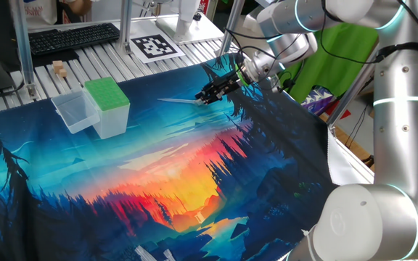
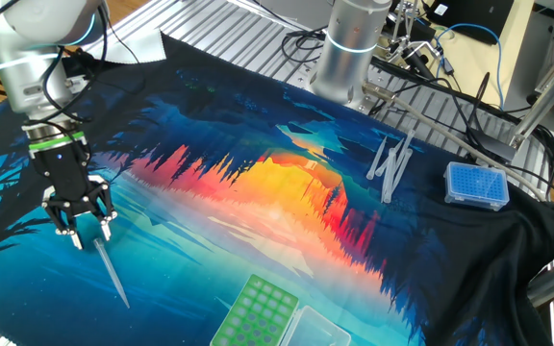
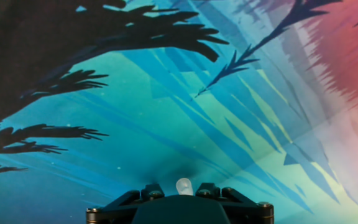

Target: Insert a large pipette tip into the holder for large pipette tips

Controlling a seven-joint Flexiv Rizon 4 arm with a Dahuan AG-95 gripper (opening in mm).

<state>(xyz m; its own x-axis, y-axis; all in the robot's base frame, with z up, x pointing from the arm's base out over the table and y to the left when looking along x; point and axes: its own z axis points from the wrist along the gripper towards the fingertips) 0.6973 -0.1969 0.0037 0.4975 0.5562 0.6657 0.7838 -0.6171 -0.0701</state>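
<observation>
We see the hand [image 2: 82,228] tilted down over the printed cloth [image 1: 165,181] on the tabletop, its fingers partly spread around the wide end of the large pipette tip [image 2: 110,270], which juts out past the fingertips with its fine point on the cloth. We find the holder for large pipette tips [image 1: 107,106], green-topped, well apart from the hand, touching a clear tub [image 1: 75,111].
</observation>
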